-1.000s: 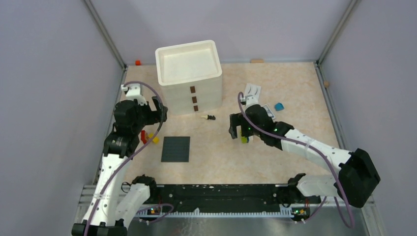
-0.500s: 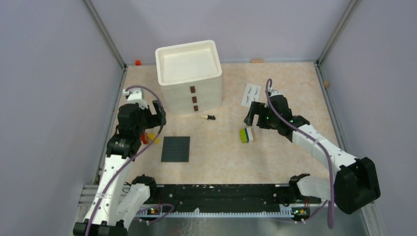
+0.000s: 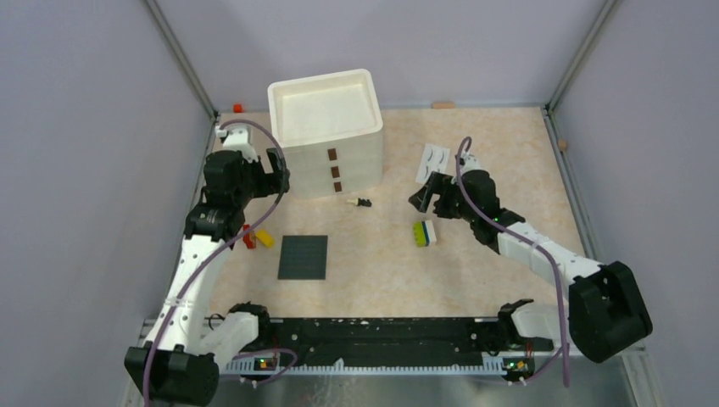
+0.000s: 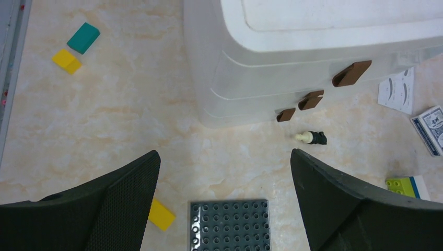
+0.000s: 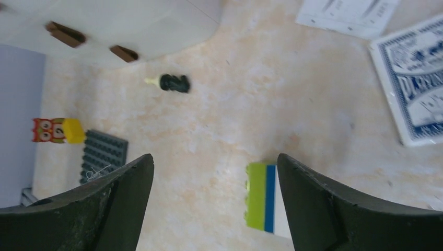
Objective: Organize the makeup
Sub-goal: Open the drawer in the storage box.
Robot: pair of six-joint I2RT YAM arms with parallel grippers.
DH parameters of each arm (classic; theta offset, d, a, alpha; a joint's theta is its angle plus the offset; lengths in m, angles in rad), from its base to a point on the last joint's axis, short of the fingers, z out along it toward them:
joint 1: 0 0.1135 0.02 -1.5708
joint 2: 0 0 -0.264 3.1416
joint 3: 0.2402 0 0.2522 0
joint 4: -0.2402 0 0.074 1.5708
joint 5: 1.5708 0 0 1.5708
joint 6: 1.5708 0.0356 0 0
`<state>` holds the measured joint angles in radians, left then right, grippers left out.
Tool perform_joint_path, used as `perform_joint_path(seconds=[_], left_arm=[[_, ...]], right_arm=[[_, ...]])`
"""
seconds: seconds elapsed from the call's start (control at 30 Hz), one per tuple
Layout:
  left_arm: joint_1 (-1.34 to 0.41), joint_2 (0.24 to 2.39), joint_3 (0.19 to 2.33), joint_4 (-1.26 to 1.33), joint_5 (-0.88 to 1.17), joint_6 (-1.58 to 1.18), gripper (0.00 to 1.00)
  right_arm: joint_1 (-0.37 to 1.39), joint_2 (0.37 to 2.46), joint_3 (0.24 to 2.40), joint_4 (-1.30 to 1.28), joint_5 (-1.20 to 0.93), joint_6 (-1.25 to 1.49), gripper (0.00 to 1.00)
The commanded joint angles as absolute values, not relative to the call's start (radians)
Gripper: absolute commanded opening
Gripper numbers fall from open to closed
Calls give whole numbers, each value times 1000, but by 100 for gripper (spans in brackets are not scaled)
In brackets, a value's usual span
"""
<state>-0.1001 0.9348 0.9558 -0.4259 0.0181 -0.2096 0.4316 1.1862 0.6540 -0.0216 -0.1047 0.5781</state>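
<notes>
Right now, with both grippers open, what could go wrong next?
1. The right gripper hangs near the brick stack and card deck; it might grab those by mistake.
2. The eyelash card lies flat, so a pinch may slip off it.
3. The small tube lies close to the drawers; the left gripper could bump them.

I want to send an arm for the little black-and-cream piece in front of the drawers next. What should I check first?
1. Is the right gripper open and empty? Ok.
2. Is the left gripper open and empty? Ok.
3. Does the small black-and-cream item lie free, with nothing touching it? Ok.
4. Is a drawer of the white organizer open to take it? Not ok, all three look shut.
5. Is the top tray free to take it? Ok, it looks bare.
6. Is the eyelash card put away? Not ok, it lies on the table.
</notes>
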Motion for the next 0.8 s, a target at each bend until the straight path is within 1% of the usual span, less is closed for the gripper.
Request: perform_joint_path(seconds=[0.0,0.1,0.17,0.27,0.37,0.47,0.57,0.63,0.77], left_arm=[[-101,1012,1057,-380,67,-219,99],[-101,1061,1112,-380,61,-205,99],[-101,1091,1141,-395,41,-208,99],[-101,1104,1132,-395,34,-215,99],[-103,1074,1069,-337,45,-200,99],[-102,1039,1011,-296,37,-184,99],[-103,1020,1001,-298,27,-177,99],[-103,1011,997,-297,19,-174,99],[-103,996,986,-298,9,-169,99]], right_arm=[[491,1294,641,419,-192,719,84],[590,1397,682,577,-101,718,80],[621,1472,714,657,-69,752,76],[631,1602,778,755,-70,813,63],[647,1711,860,788,-62,822,56],[658,1793,940,794,-32,802,53],[657,1863,1036,765,29,769,50],[656,1907,1111,742,72,717,50],[643,1994,1269,678,80,661,50]])
